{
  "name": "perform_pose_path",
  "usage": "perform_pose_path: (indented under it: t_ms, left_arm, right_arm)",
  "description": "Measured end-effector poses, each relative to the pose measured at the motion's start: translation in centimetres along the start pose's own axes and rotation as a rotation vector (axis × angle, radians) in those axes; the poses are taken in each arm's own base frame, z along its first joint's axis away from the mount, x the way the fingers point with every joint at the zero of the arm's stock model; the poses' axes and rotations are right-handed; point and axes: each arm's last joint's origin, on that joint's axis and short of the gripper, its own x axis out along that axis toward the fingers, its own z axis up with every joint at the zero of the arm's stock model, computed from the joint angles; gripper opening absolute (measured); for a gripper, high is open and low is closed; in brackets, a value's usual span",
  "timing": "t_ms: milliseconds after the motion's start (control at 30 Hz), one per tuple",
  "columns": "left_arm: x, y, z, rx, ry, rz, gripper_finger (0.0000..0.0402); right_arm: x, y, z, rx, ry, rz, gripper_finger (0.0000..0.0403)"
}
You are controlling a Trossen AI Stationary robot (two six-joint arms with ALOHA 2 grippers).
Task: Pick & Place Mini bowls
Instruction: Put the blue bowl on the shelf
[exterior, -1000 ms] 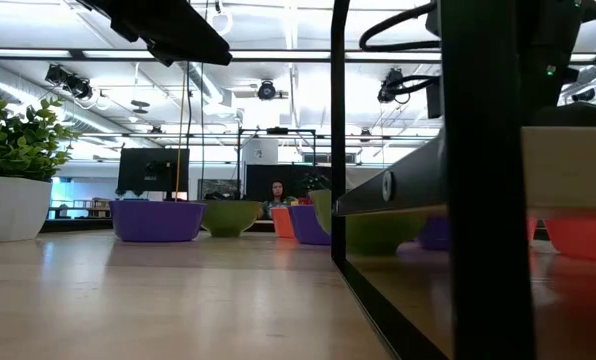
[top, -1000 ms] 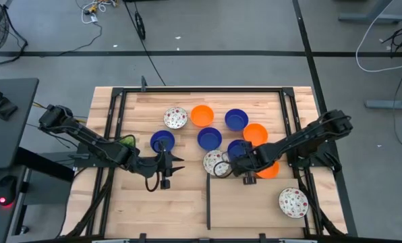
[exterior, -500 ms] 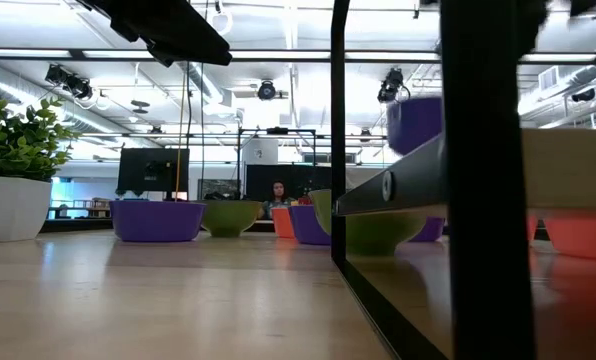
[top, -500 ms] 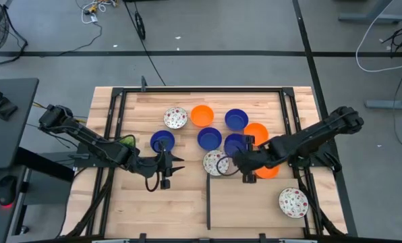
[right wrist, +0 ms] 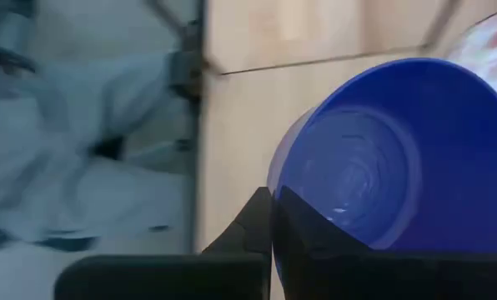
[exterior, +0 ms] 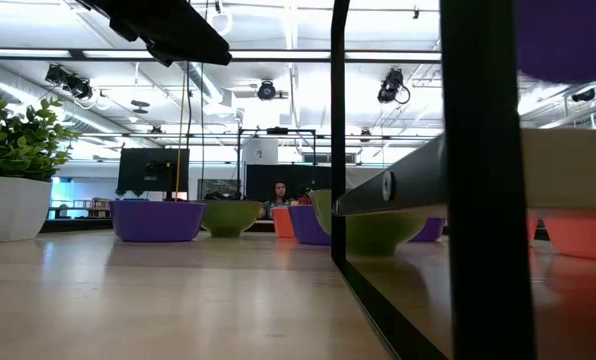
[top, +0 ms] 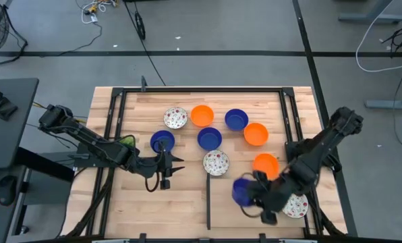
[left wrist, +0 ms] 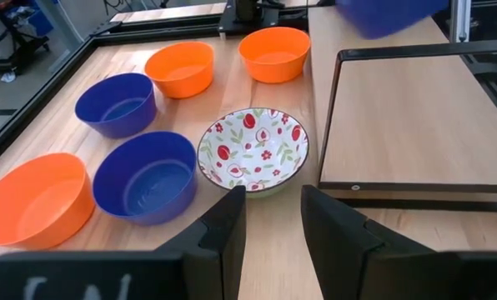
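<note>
The right pincer (top: 256, 196) is closed on the rim of a solid blue round mini bowl (top: 242, 191), holding it above the near right section of the pale wooden worktop (top: 181, 202), just right of the black divider bar (top: 208, 201). In the right wrist view the blue bowl (right wrist: 374, 158) sits directly ahead of the dark fingers (right wrist: 265, 225), which are pinched together on its edge, its hollow facing the camera. Just right of the pincer, a white bowl with red speckled pattern (top: 297, 205) lies partly hidden under the arm, and an orange bowl (top: 266, 164) sits just behind it. The left pincer (top: 168, 164) waits over the worktop's left part with its fingers spread narrowly, holding nothing; a second white speckled bowl (left wrist: 253, 150) lies just ahead of it. Beyond are further bowls: blue ones (top: 162, 141) (top: 209, 138) (top: 236, 119), orange ones (top: 202, 115) (top: 255, 133), and a third speckled one (top: 176, 118).
</note>
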Motion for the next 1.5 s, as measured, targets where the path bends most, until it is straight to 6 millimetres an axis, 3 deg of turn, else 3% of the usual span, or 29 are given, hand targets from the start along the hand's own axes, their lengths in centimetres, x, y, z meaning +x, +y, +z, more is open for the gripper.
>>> perform_pose_path:
  t_ms: [133,300,600,967,1500]
  left_arm:
    - [0.0,0.0,0.0,0.0,0.0,0.0,0.0122]
    - [0.0,0.0,0.0,0.0,0.0,0.0,0.0122]
    - [0.0,0.0,0.0,0.0,0.0,0.0,0.0122]
    - [0.0,0.0,0.0,0.0,0.0,0.0,0.0122]
    - [0.0,0.0,0.0,-0.001,0.0,0.0,0.0122]
  right_arm:
    - [0.4,1.8,-1.3,0.088,0.014,0.054,0.0005]
    - [2.4,2.9,-3.1,0.169,0.086,0.006,0.0004]
    - [5.5,2.1,-5.8,0.224,0.215,-0.273,0.0001]
    - [6.6,1.7,-6.4,0.191,0.264,-0.346,0.0003]
    - [7.2,2.2,-6.3,0.199,0.286,-0.266,0.0022]
